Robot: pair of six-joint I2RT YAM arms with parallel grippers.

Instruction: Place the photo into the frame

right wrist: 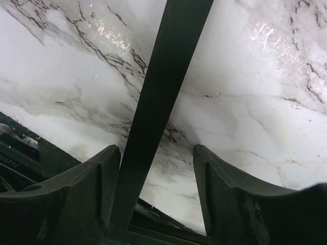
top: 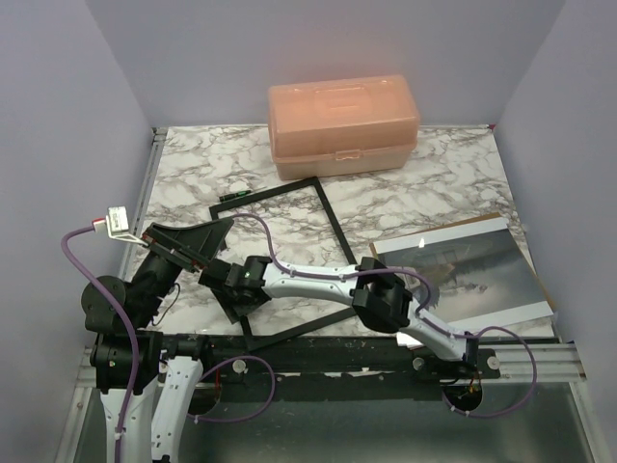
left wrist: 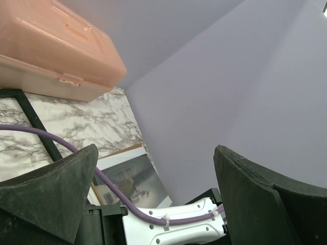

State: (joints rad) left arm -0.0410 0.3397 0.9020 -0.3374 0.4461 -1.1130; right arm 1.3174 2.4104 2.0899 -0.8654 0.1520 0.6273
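The frame point(top: 265, 193) lies flat on the marble table, black side up, with the marble showing through it. My right gripper point(top: 229, 292) reaches across to its left bar. In the right wrist view that black bar point(right wrist: 163, 81) runs between the fingers of the right gripper point(right wrist: 156, 168), against the left finger point(right wrist: 76, 194) and with a gap to the right one. The photo point(top: 472, 270) lies face up at the right, on a brown panel whose edge shows. My left gripper point(top: 188, 246) hovers wide open and empty by the frame's left side; its view shows the photo point(left wrist: 130, 178) beyond the right arm.
An orange plastic case point(top: 342, 125) stands at the back, touching the frame's far bar; it is also in the left wrist view point(left wrist: 56, 51). Purple walls close in the table on three sides. A black rail point(top: 328, 352) runs along the near edge.
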